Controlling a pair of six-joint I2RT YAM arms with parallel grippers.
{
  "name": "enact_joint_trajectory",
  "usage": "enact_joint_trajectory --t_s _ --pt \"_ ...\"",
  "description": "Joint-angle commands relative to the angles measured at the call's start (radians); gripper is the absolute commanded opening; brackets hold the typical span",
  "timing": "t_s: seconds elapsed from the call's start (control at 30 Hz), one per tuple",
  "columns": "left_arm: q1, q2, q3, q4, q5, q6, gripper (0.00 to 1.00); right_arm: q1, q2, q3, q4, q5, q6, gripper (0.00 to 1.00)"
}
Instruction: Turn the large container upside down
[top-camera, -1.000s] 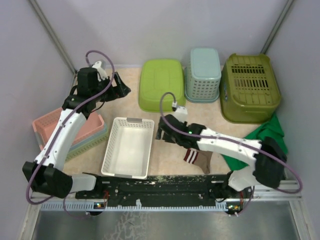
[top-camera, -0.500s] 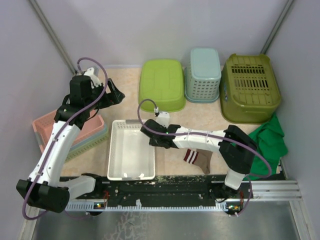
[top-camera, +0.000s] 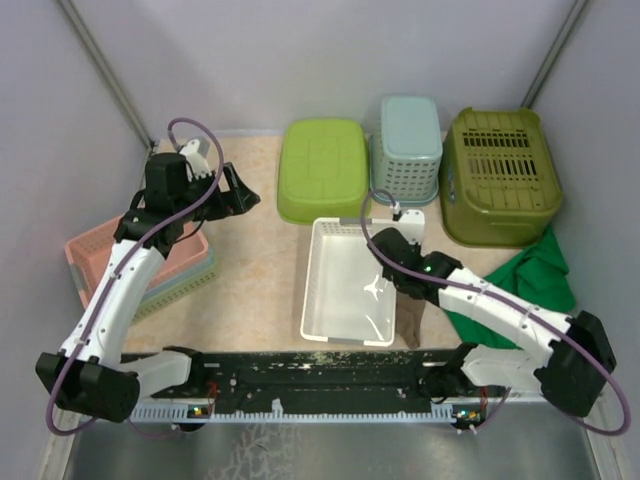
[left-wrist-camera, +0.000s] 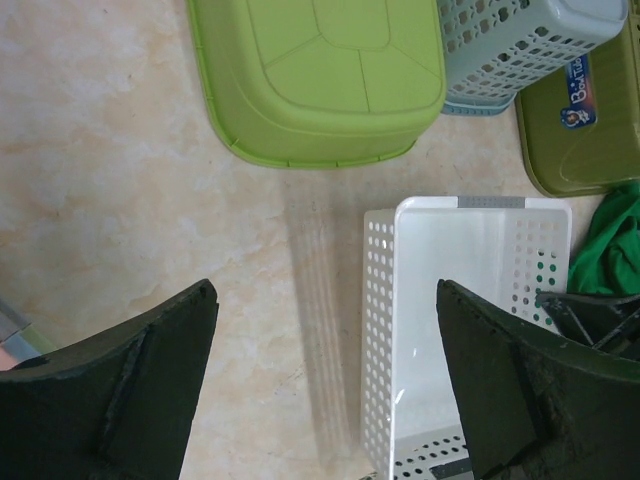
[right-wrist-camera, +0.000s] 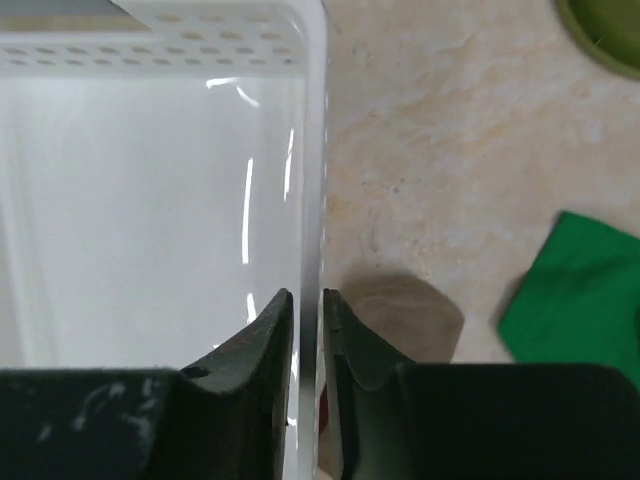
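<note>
- White perforated basket (top-camera: 345, 290), the task's thing: sits open side up, centre-right on the tabletop (top-camera: 250, 270). A second ago it lay further left, nearer the pink basket stack (top-camera: 95, 250); it has since slid to the right.
- Right hand (right-wrist-camera: 307, 320): pinching the basket's right long wall, one finger inside and one outside the rim. A second ago it was spread beside that wall.
- Left hand (left-wrist-camera: 325, 385): spread wide, holding nothing, hanging over the back-left of the tabletop above the pink stack. It is in much the same place as before.
- Brown sock (top-camera: 412, 322): now mostly covered by the basket's right wall and the right arm, with only a strip showing. Its striped cuff was in plain view earlier.

Edges and room:
- The basket's far short end is just short of the upside-down lime tub (top-camera: 322, 168) and the upside-down pale blue basket (top-camera: 407, 150). It touches neither.
- The near short end lies close to the black rail at the front edge.
- Left of the basket is a broad stretch of bare tabletop reaching to the pink stack.
- To the right are the right arm, the green cloth (top-camera: 535, 285) and, further back, the upside-down olive basket (top-camera: 500, 175).
</note>
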Motion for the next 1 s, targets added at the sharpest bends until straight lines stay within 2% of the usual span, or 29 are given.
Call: enact_joint_trajectory --t_s 0.0,0.03,0.07,0.13,0.37,0.47,0.53,0.67,0.8,0.97 --pt "0.001 0.014 -0.023 0.037 0.054 0.011 0.95 -0.063 -0.094 -0.008 0.011 0.006 -0.227 0.34" --pt "0.002 0.015 -0.025 0.042 0.058 0.009 0.95 -0.066 -0.102 -0.007 0.014 -0.002 -0.243 0.49" --pt "0.002 0.017 -0.028 0.044 0.06 0.008 0.95 -0.067 -0.105 -0.002 0.016 -0.011 -0.252 0.59" --pt "0.001 0.018 -0.029 0.046 0.063 0.007 0.95 -0.067 -0.097 0.013 0.016 -0.036 -0.261 0.65" --pt "0.001 -0.003 -0.035 0.036 0.035 0.016 0.95 -0.066 -0.034 0.084 0.01 -0.134 -0.211 0.65" --pt "0.003 -0.01 -0.039 0.026 0.02 0.0 0.95 -0.059 -0.029 0.122 0.01 -0.173 -0.111 0.62" --pt "0.003 -0.006 -0.029 0.017 0.039 -0.023 0.95 -0.031 -0.003 0.18 -0.022 -0.148 -0.012 0.61" --pt "0.003 -0.013 -0.021 0.024 0.034 -0.039 0.95 0.072 0.105 0.324 -0.082 -0.039 0.099 0.66" --pt "0.004 -0.003 0.014 -0.017 -0.031 -0.02 0.95 0.154 0.239 0.394 -0.007 -0.063 0.137 0.75" --pt "0.009 -0.017 0.077 -0.078 -0.126 0.012 0.96 0.162 0.395 0.442 0.051 -0.114 0.17 0.72"
